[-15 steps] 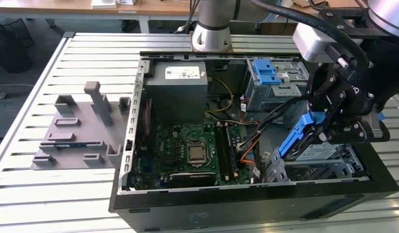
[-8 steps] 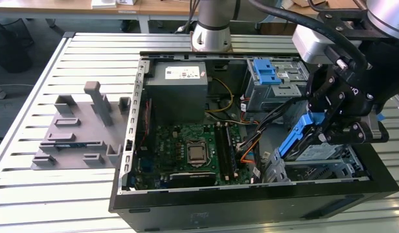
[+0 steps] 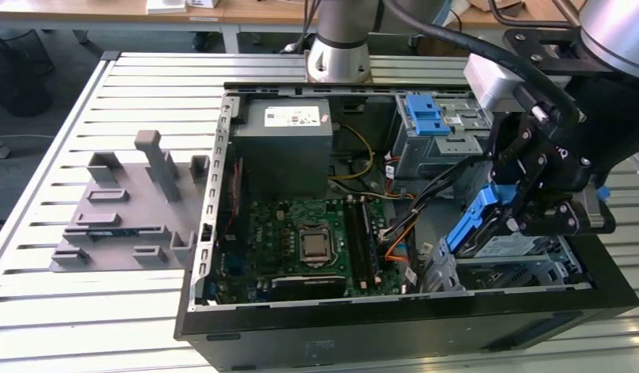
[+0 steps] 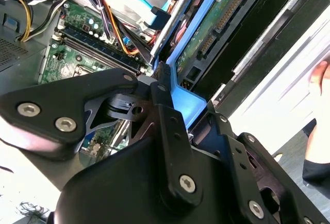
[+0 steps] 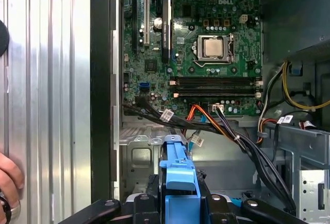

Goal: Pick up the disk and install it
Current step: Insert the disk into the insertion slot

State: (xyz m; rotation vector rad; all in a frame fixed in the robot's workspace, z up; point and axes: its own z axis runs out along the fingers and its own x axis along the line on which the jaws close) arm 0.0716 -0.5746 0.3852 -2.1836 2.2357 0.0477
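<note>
The disk [image 3: 509, 247], a drive with a white label clipped in a blue carrier frame [image 3: 472, 223], is held tilted over the grey drive cage [image 3: 553, 272] at the front corner of the open computer case, on the exterior view's right. My gripper [image 3: 539, 208] is shut on the disk. In the second wrist view a black finger [image 4: 166, 112] presses against the blue carrier [image 4: 188, 103], and the disk's green circuit board [image 4: 215, 20] shows beyond it. In the first wrist view the blue carrier [image 5: 178, 175] stands between the gripper's black links, above the cage floor.
Inside the case lie the green motherboard [image 3: 309, 241], the grey power-supply box [image 3: 288, 148], an upper bay with a blue latch [image 3: 428, 116] and loose cables [image 5: 221, 128] beside the cage. A grey fixture [image 3: 127, 210] sits on the slatted table. A person's hand [image 5: 7, 183] rests near the case.
</note>
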